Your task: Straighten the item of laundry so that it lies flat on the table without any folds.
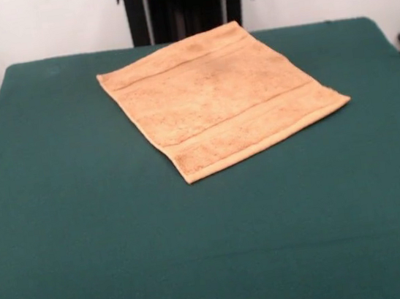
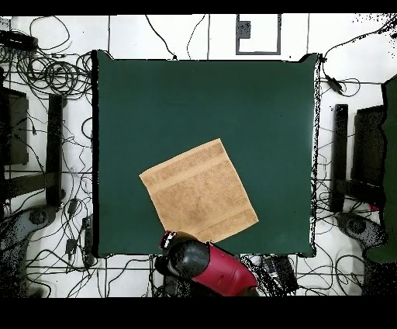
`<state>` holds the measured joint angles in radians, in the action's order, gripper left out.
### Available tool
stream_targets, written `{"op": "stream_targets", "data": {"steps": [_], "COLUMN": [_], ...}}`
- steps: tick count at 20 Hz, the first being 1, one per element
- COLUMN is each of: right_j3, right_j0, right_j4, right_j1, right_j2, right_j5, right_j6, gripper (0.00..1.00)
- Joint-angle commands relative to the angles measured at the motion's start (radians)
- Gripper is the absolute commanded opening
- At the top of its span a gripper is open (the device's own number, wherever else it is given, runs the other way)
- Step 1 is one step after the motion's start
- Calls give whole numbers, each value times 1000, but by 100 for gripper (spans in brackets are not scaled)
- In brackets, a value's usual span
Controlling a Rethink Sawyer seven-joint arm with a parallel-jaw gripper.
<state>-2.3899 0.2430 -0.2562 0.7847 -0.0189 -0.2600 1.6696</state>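
Tan-orange terry is what you look at first: the towel [image 1: 221,96] lies spread on the table [image 1: 87,245], in the far half as the front view shows it, a little right of the middle. It is turned like a diamond, not square to the table edges. One corner points to the far side, close under the pedestal, one corner points right, and one comes toward the camera. Two woven bands run across it, one near the far-left edge and one near the near-right edge. I see no fold in either view, but the far corner is lifted; the cloth looks like one layer. The white tag I cannot find.

From above you see the same towel [image 2: 199,192] in the half of the table [image 2: 256,101] nearest the robot base, with one edge almost at the table's border. The arm [image 2: 203,262] is drawn back over the base, just beside that border and apart from the cloth. So the towel lies straight out from the arm, very near, and its closest edge is the banded one.

You cannot tell from these pictures if the jaws are open or closed; the arm's body covers them from above, and the front view shows only dark parts at the top edge.

My judgement: the task looks nearly done. If you make one more move, it should be short.
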Motion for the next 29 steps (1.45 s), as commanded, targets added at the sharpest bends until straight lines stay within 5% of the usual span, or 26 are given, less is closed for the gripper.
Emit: {"op": "stream_targets", "data": {"steps": [1,6,10,17,29], "right_j3": [-2,27,116,265,277], "right_j0": [9,3,20,-26,-43], "right_j4": [-48,-6,155,350,439], "right_j1": [-78,-86,-129,-164,-163], "right_j2": [-98,-91,-100,-44,-31], "right_j5": [64,124,305,431,446], "right_j6": [220,193,88,49,115], "gripper": [100,100,100,100,100]}}
